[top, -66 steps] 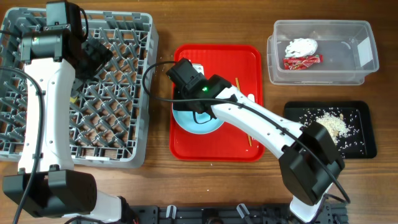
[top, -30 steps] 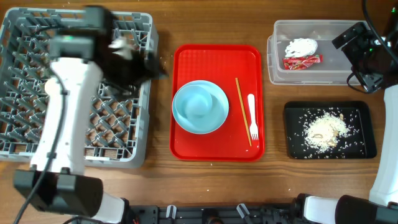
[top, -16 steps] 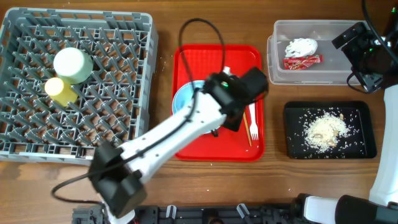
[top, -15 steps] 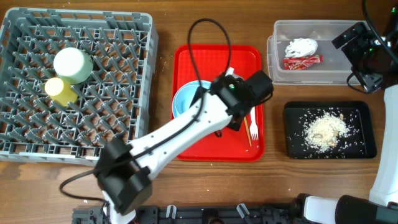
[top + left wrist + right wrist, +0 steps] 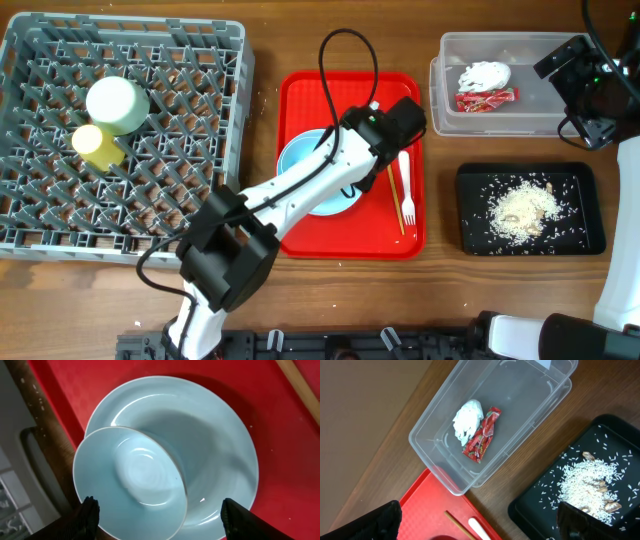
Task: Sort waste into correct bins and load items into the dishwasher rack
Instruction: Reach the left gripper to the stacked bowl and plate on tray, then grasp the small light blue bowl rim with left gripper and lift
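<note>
At the left of the overhead frame, the dishwasher rack (image 5: 180, 200) holds the light green bowl (image 5: 117, 104), mouth down, with the small yellow cup (image 5: 95, 147) just below it, so the loading step looks partly done. Toward the middle, the red serving tray (image 5: 300, 100) carries what is left to load. The left arm reaches across it, and its wrist view looks straight down on the pale blue bowl (image 5: 132, 485) sitting inside the pale blue plate (image 5: 220, 445). The left tool (image 5: 160, 510) hangs over that pair with its fingers (image 5: 87, 517) apart, one at the bowl's left rim and the other out past the plate's edge, clamped on nothing. My judgement is that the bowl is the next piece to grasp. The next move calls for coming down so one finger drops inside the bowl wall and the other outside it, then pinching that rim alone so the plate underneath is not dragged along. Right of the bowl lie the thin wooden chopsticks (image 5: 397, 210) and the white plastic fork (image 5: 407, 195), side by side on the tray. Further right, the clear tub (image 5: 560, 120) contains the napkin (image 5: 483, 75) and the snack wrapper (image 5: 487, 99), and the black tray (image 5: 475, 235) below it holds the rice scraps (image 5: 525, 205), so the waste seems sorted. At the far right edge, the right tool (image 5: 479, 510) hovers above the tub with its fingers spread wide and empty.
</note>
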You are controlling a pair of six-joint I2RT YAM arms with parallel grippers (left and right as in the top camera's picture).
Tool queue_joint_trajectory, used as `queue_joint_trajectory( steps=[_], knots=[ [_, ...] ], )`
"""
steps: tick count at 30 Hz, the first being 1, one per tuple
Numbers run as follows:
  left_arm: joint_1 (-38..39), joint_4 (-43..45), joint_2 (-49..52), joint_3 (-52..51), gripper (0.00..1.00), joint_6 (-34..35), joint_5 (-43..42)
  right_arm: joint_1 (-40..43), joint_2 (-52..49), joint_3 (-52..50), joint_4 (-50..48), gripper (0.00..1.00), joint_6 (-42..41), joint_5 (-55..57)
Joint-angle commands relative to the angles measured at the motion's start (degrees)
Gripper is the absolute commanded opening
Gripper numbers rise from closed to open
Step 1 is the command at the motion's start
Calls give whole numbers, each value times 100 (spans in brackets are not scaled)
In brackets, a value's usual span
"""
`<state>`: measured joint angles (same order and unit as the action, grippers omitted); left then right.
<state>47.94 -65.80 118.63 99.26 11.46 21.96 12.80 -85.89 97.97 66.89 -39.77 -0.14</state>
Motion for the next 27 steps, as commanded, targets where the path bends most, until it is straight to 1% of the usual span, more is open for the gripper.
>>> queue_joint_trajectory(
  steps=[1,3,7,9,10,11,14,16,17,19,23,24,27],
  knots=[
    [-24,72,197,-4,77,-662,-590,-2,-42,-11,0,100,61,7],
    [-52,70,323,-4,77,-660,-588,-2,-42,-11,0,100,63,7],
    [-219,17,420,-4,72,-654,-590,-2,-42,-11,0,100,61,9],
    [-332,-35,417,-4,73,-656,-619,-2,-42,-11,0,100,63,7],
    [-387,-79,424,-13,76,-737,-730,-2,-42,-11,0,100,63,7],
    [-446,-114,431,-61,77,-966,-874,-2,-42,-11,0,100,63,9],
    [-511,-48,439,-221,75,-999,-994,-2,-42,-11,0,100,63,7],
    [-503,90,439,-389,72,-999,-1060,-2,-42,-11,0,99,61,7],
    [-494,138,439,-466,64,-997,-1058,-2,-42,-11,0,100,63,7],
    [-494,229,439,-588,52,-973,-1060,-2,-42,-11,0,100,61,7],
    [-505,243,439,-656,39,-953,-1058,-2,-42,-11,0,100,63,9],
    [-505,247,439,-656,36,-951,-1062,-2,-42,-11,0,100,61,7],
    [-466,286,439,-686,34,-955,-1158,-2,-42,-11,0,100,61,7]
  ],
)
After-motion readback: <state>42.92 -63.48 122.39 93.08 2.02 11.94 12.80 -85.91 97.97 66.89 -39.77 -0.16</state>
